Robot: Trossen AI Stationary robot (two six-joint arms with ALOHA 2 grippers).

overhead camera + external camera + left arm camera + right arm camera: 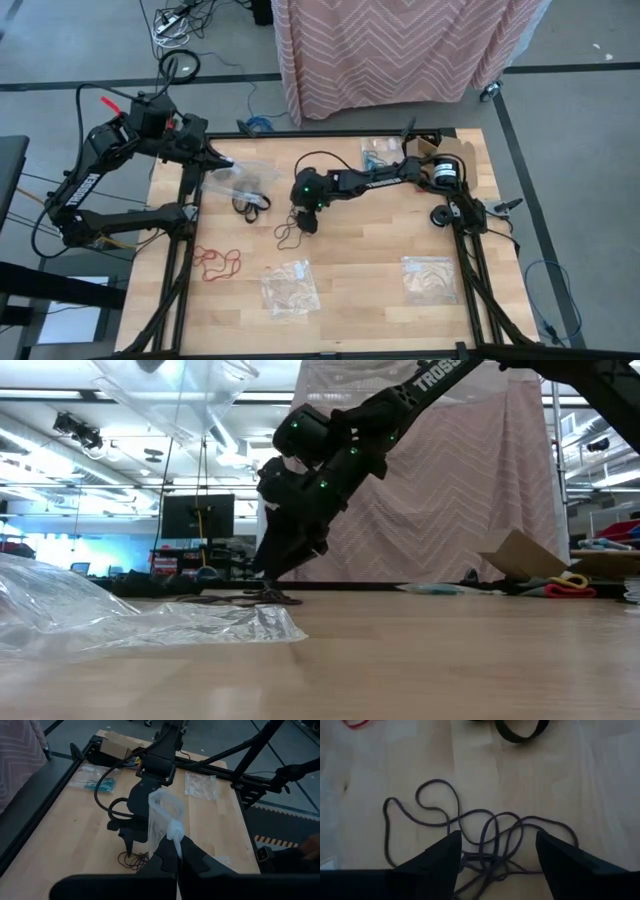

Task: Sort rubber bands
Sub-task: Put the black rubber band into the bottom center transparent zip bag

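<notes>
The right tool (496,851) stands open over the dark brown rubber bands (470,832) on the worktop (360,280) (fingers either side); the left tool (176,851) grips a clear bag (165,817).

- Two arms, each with one gripper: the left gripper (222,163) and the right gripper (306,222).
- Three loose clusters of rubber bands on the bench (360,300): one dark brown cluster (289,234), one black cluster (251,203), one red cluster (217,261).
- Four clear plastic bags: one bag in the left gripper (243,177), one bag near the front edge (289,288), one bag toward the front right corner (430,277), one bag with teal bands at the far edge (380,153).
</notes>
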